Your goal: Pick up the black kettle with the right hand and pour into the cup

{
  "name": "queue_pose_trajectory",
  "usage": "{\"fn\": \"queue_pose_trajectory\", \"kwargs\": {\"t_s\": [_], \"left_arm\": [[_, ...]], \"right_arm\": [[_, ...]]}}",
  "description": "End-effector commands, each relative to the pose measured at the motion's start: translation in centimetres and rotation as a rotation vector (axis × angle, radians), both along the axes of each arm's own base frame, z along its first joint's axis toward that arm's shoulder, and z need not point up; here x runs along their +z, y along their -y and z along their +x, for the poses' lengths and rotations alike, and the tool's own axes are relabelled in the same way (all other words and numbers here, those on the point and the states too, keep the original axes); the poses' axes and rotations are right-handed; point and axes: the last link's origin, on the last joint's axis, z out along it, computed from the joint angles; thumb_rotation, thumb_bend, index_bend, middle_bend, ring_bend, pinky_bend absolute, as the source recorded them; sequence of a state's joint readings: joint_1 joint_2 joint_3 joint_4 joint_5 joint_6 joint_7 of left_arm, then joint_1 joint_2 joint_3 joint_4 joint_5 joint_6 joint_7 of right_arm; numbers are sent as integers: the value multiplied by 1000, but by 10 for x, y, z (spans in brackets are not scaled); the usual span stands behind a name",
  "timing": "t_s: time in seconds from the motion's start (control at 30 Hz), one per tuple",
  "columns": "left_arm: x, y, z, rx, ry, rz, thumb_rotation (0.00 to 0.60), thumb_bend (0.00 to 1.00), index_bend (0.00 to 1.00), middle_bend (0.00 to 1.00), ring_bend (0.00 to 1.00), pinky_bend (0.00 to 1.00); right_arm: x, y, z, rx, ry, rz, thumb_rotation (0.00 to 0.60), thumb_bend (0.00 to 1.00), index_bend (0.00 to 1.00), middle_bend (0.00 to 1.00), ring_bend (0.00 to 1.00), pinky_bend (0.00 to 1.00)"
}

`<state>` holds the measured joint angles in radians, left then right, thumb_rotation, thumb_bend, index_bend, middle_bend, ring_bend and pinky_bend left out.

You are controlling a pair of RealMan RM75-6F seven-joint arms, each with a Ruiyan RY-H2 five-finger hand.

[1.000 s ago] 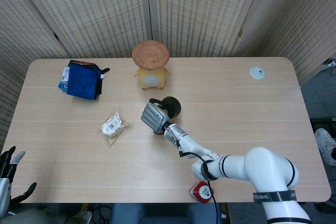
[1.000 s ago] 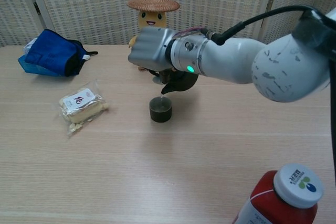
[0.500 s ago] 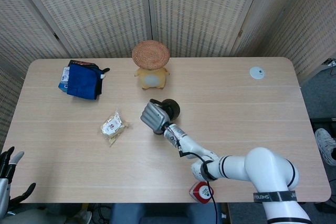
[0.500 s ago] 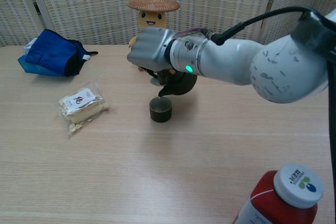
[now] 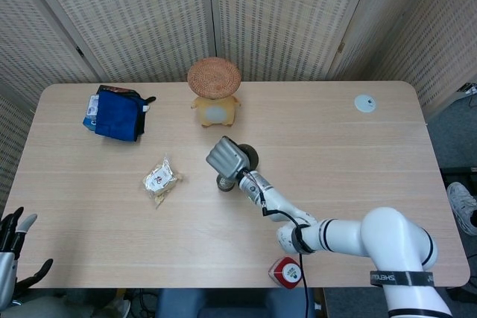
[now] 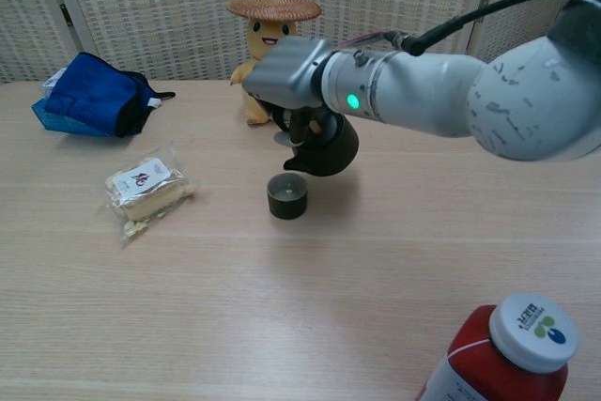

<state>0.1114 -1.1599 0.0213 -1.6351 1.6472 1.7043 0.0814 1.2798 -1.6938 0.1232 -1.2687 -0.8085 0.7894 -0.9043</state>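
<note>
Right hand (image 6: 286,74) grips the black kettle (image 6: 324,146) from above, fingers wrapped around its handle, and holds it off the surface (image 6: 282,307). The kettle's spout points down and to the left, just above and behind the cup (image 6: 287,195), apart from it. In the head view the right hand (image 5: 227,158) covers most of the kettle (image 5: 250,157), with the dark cup (image 5: 224,182) showing just below it.

Left hand (image 5: 13,236) hangs low at the near left corner, off the surface, fingers spread and holding nothing.

A straw-hatted doll (image 6: 271,39) stands behind the kettle. A blue bag (image 6: 91,96) lies at the far left, and a wrapped snack (image 6: 146,186) lies left of the cup. A red bottle with a white cap (image 6: 512,349) stands at the near right edge.
</note>
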Motion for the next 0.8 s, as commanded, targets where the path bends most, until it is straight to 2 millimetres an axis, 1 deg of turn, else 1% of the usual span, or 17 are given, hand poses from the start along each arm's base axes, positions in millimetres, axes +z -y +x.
{"fn": "queue_pose_trajectory", "kwargs": {"t_s": [0.03,0.17,0.3,0.43,0.6,0.8], "left_arm": [[0,-1,1,-4,0,-3,600,222,116,0,0,0],[-2,-3,4,-12,-1,-10,600,222,116,0,0,0],[-2,-5,6,-18,-2,-15,600,222,116,0,0,0],[-6,-7,8,-25,2,-26,600,221,116,0,0,0],[-9,-10,11,-32,9,-32,600,221,116,0,0,0],[-9,-11,12,-34,7,-33,600,222,116,0,0,0]], "right_arm": [[12,4,-8,-80,77,18,480,417,976,951,938,540],[28,9,-21,-166,156,34,481,415,976,951,936,540],[46,14,-43,-246,216,40,479,411,976,951,935,540],[62,17,-70,-308,247,38,480,405,976,949,935,540],[73,18,-100,-380,286,39,480,396,976,947,934,540],[77,16,-128,-428,310,52,481,392,976,947,933,540]]}}
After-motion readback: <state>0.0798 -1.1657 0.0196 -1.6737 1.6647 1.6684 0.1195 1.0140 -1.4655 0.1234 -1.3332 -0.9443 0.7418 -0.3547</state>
